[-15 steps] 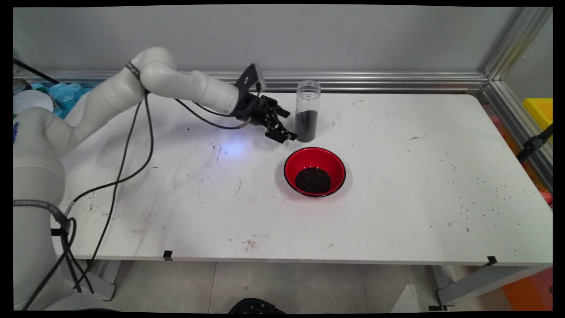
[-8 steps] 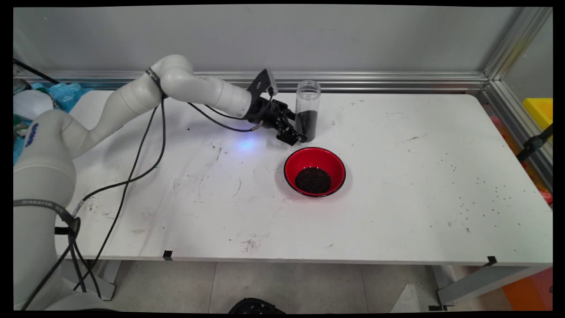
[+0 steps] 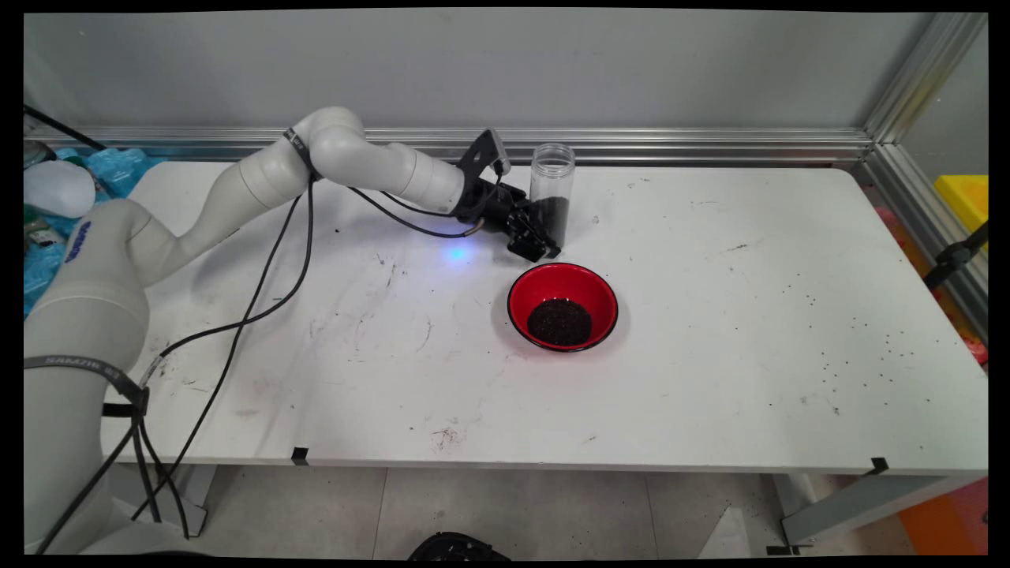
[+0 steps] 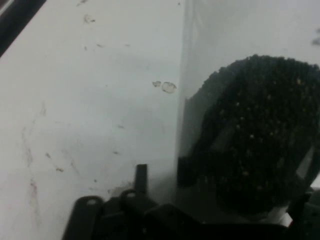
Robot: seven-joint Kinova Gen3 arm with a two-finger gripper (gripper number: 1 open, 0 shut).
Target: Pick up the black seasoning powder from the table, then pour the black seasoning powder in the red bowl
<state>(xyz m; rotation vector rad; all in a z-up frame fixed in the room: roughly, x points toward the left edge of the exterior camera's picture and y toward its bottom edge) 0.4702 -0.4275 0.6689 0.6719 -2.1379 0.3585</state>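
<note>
Right, single arm (image 3: 371, 162) reaching in from the picture's left, low over the white table (image 3: 710, 355), black cables (image 3: 260, 300) hanging under it. The gripper (image 3: 543, 239) is down at the base of the clear jar (image 3: 551, 185), level with its lower, filled part.

The jar stands upright near the table's far edge, open mouth up, no lid visible. Its bottom half or so holds dark granules (image 3: 550, 217); the upper part looks empty. Long axis vertical, and the hand comes at it from the side, slanting steeply down toward the tabletop.

Key relation: the jar lies straight ahead of the gripper, toward the picture's right in the main view. In the hand view it fills the right half, right up close.

Fingers (image 4: 141, 175) are spread, nothing pinched. The one that shows clearly stands just beside the jar's wall with a gap of bare table between. The other is mostly cut off at the frame's edge, so contact on that side cannot be told.

Red bowl (image 3: 529, 288) sits just in front of jar and gripper, on the near side, apart from both. It holds a small heap of the same dark grains (image 3: 559, 321). Stray specks are scattered over the table's right part.
</note>
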